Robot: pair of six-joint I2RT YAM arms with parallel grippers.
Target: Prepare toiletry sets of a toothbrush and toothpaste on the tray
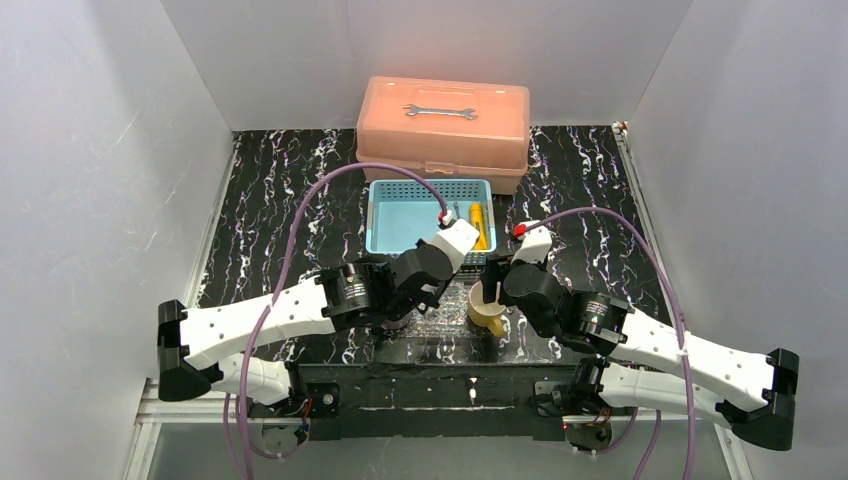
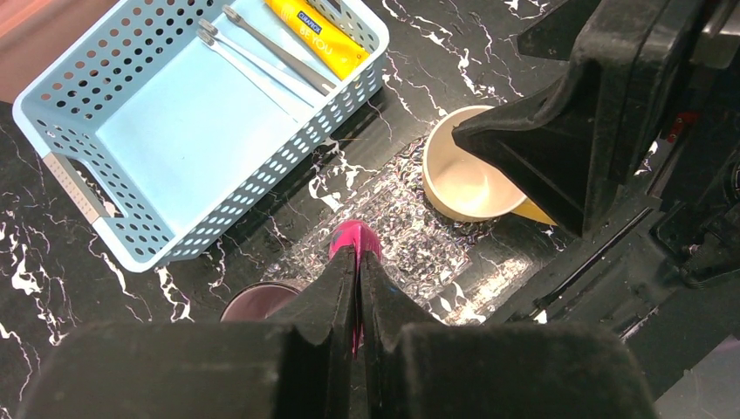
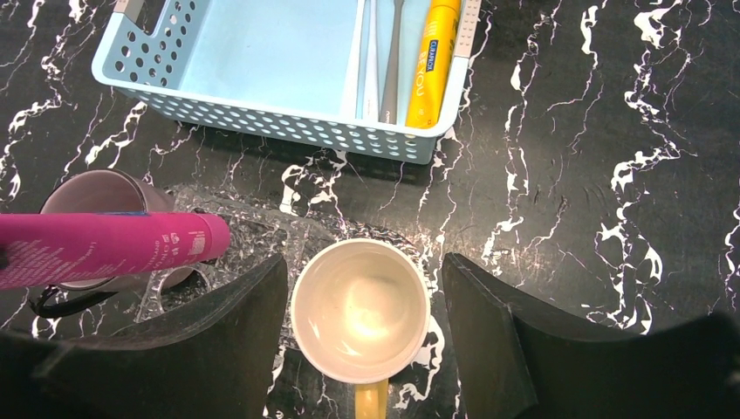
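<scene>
My left gripper (image 2: 359,255) is shut on the flat end of the magenta toothpaste (image 2: 353,234), held level over the clear glittery tray (image 2: 410,240). The tube's cap end (image 3: 105,249) reaches from the left across the purple mug (image 3: 96,192). My right gripper (image 3: 362,260) is open, one finger on each side of the yellow mug (image 3: 359,310), with a gap on the right side. The mug is empty and stands on the tray's right part. A yellow toothpaste (image 3: 432,61) and thin pale toothbrushes (image 3: 388,61) lie in the light-blue basket (image 3: 262,52).
The salmon-pink toolbox (image 1: 445,125) with a wrench (image 1: 440,111) on its lid stands behind the basket (image 1: 400,215). Both arms crowd over the tray near the table's front edge. White walls close in the black marbled table on three sides.
</scene>
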